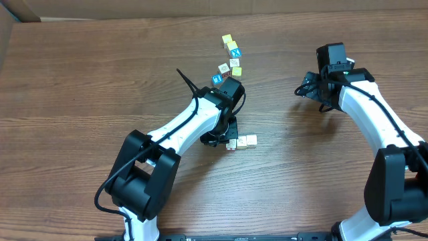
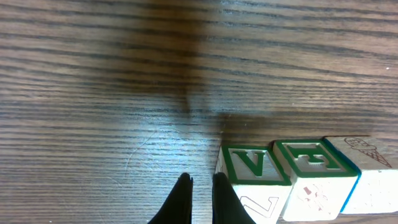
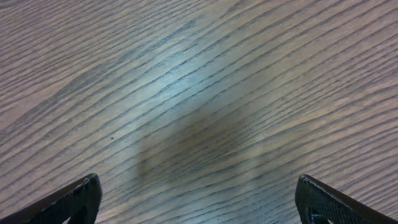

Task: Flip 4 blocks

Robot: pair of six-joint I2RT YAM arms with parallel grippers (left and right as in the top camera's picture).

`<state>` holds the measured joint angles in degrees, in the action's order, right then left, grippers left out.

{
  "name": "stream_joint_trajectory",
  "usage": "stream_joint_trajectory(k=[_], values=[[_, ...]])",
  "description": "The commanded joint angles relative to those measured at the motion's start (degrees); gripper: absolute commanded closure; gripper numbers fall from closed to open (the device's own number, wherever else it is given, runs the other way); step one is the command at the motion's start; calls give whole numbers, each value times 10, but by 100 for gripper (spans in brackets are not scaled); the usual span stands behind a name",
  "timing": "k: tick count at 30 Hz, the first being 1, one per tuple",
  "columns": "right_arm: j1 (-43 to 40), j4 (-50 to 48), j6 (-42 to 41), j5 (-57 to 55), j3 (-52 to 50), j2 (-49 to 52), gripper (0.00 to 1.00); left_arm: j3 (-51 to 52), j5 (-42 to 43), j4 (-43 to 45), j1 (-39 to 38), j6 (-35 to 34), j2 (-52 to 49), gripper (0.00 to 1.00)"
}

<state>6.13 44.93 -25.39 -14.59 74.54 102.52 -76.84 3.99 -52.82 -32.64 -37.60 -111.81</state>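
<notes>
Two arms are noted at the table.

Three blocks are counted in one row near the table's middle. In the left wrist view the row is read left to right as V block, E block and cone block. The V and E faces are green-bordered. Each block is set against its neighbour.

Left gripper: the jaws are together, with only a sliver between them. The tips are placed just left of the V block; whether they touch it cannot be told.

Right gripper: the jaws are held wide apart over bare wood, well to the right of the row.

A far cluster of about seven cubes is counted beyond the left wrist. One blue X cube is seen among them. The exact count is uncertain.
</notes>
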Motion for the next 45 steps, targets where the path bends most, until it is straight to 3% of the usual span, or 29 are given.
stream_joint_trajectory(k=[1, 19, 23, 38, 42, 45], values=[[1, -3, 3, -8, 9, -4, 0, 6, 10, -12, -4, -12, -10, 93], [1, -3, 3, -8, 9, -4, 0, 6, 19, -19, -16, -34, -10, 87], [1, -3, 3, -8, 9, -4, 0, 6, 13, -20, -15, -33, -10, 96], [1, -3, 3, -8, 9, -4, 0, -60, 0, -88, 32, 19, -9, 96], [1, -3, 3, -8, 9, -4, 0, -78, 1, -91, 57, 34, -9, 87], [1, -3, 3, -8, 9, -4, 0, -78, -2, -80, 73, 34, -9, 96]])
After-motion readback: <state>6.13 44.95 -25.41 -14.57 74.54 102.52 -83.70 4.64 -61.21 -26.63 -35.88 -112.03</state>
